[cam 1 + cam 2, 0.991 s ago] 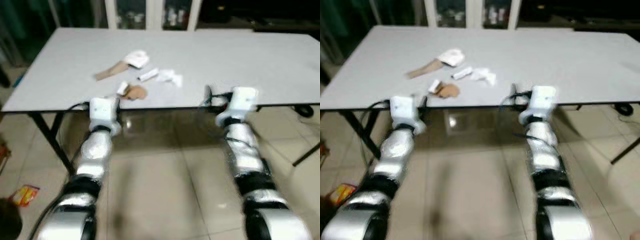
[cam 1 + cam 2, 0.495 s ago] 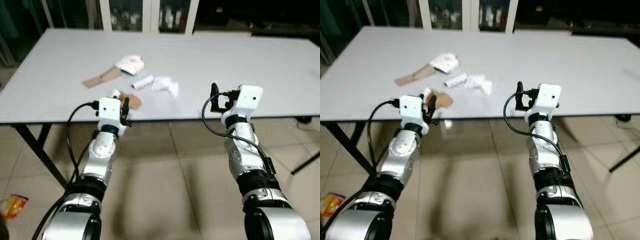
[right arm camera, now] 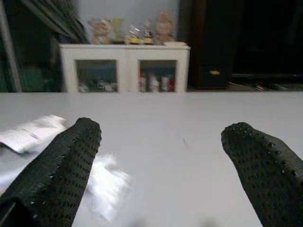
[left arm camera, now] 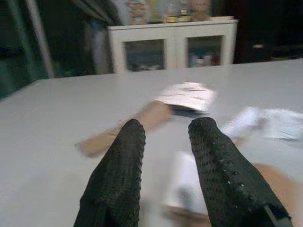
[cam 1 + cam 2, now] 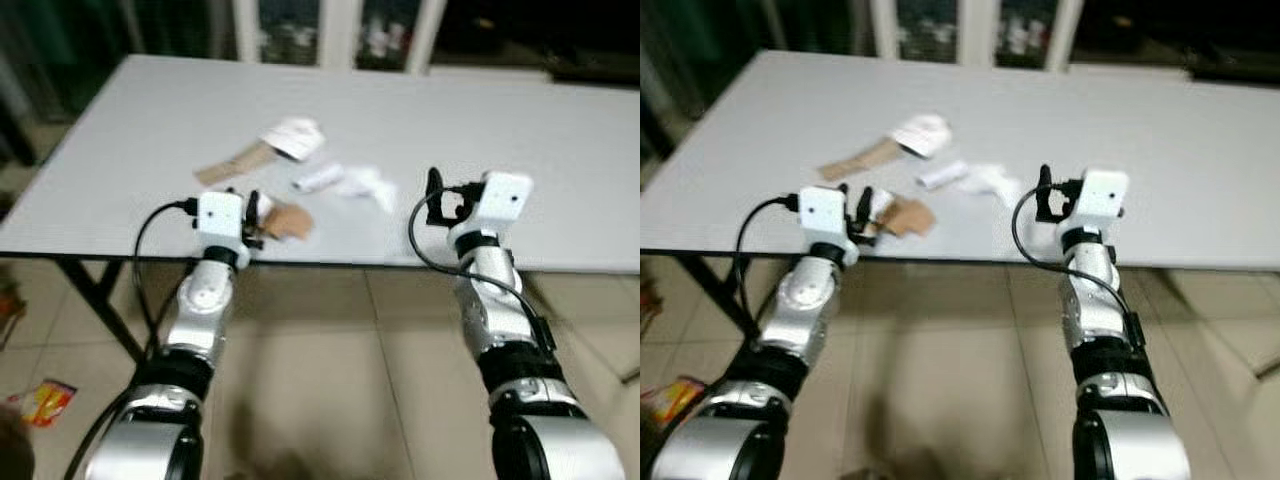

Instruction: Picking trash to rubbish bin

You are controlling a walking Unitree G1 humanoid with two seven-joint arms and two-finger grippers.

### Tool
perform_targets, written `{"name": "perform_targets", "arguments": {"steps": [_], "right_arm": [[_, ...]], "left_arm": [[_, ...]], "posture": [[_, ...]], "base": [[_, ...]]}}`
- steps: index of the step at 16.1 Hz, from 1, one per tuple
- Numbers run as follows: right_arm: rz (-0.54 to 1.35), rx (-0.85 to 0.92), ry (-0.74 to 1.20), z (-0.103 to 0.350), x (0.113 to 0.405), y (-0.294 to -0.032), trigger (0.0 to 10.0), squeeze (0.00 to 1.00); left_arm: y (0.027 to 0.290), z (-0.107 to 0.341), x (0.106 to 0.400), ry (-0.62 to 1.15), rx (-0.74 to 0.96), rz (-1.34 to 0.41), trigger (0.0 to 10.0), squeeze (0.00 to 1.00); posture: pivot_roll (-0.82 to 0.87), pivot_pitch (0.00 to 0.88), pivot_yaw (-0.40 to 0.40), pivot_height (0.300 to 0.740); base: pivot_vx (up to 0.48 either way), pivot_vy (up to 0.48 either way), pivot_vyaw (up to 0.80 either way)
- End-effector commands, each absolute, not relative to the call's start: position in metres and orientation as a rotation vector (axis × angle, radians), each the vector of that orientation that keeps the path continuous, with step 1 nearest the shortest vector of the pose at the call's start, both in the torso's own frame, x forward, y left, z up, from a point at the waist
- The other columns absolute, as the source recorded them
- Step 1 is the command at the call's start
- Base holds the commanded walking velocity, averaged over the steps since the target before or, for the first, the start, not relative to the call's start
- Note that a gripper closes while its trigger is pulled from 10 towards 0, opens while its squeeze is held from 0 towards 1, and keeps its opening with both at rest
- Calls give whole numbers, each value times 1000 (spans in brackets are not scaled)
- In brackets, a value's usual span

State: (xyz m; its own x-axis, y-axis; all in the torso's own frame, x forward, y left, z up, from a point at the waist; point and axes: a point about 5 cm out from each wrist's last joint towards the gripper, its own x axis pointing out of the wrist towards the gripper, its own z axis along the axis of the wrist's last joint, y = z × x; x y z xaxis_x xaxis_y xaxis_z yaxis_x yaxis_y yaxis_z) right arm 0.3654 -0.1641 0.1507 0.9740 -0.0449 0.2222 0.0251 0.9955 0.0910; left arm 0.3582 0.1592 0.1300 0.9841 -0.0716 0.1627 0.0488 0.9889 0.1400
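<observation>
Reaching over table (image 5: 120, 130) edge, left gripper (image 5: 252, 212) closer to trash (image 5: 285, 220)

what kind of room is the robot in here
Probably a dining or living room in a home: a long white table strewn with paper trash, a tiled floor, and a white glass-door cabinet with figurines on top.
</observation>
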Motion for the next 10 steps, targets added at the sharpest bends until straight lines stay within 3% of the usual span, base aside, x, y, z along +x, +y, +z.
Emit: {"name": "perform_targets", "arguments": {"steps": [1, 8, 10], "right_arm": [[-24, 112, -218, 150, 366, -158, 10000, 0], [-15, 127, -200, 148, 366, -156, 10000, 0], [-10, 141, -197, 148, 367, -155, 10000, 0]], "left_arm": [[163, 134, 359, -177, 138, -46, 10000, 0], [161, 134, 359, -175, 143, -59, 10000, 0], [161, 134, 359, -175, 142, -59, 10000, 0]], "posture": [[7, 37, -64, 740], [8, 35, -64, 740], [8, 35, -64, 740]], "base": [[371, 0, 0], [406, 0, 0], [439, 0, -800]]}}
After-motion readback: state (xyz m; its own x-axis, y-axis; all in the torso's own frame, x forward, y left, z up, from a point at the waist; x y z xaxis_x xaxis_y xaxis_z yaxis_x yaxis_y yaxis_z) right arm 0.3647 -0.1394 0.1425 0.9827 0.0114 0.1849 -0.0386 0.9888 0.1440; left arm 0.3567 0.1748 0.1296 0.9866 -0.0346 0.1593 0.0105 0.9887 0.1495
